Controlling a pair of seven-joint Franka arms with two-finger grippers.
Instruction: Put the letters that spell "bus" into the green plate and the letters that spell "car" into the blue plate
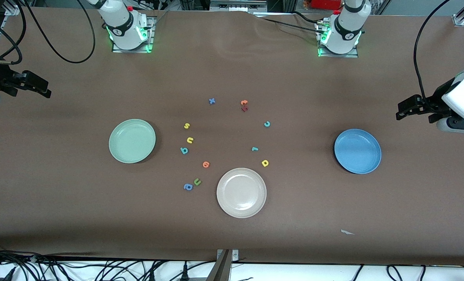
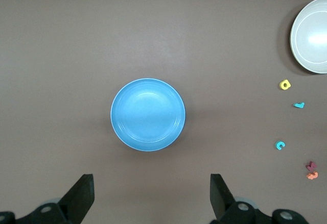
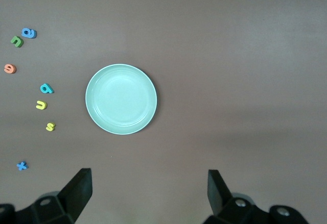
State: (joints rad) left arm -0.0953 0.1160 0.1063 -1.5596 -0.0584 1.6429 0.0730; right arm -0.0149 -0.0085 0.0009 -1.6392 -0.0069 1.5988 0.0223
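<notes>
The green plate [image 1: 132, 141] lies toward the right arm's end of the table, the blue plate [image 1: 357, 151] toward the left arm's end. Beside the green plate sit a yellow "s" [image 1: 186, 125], a yellow "u" [image 1: 190, 140] and a teal "b" [image 1: 184, 150]. Toward the blue plate lie a teal "c" [image 1: 267, 124], a teal "r" [image 1: 255, 148] and a yellow "a" [image 1: 265, 163]. My right gripper [image 3: 149, 191] hangs open and empty above bare table beside the green plate [image 3: 121, 99]. My left gripper [image 2: 152, 193] is open and empty beside the blue plate [image 2: 148, 114].
A beige-white plate [image 1: 241, 192] sits nearest the front camera in the middle. Other letters lie about: an orange one [image 1: 206, 164], a green "u" [image 1: 197, 181], a blue "a" [image 1: 188, 187], a blue "x" [image 1: 212, 101] and an orange and dark red pair [image 1: 244, 105]. A paper scrap [image 1: 347, 232] lies near the front edge.
</notes>
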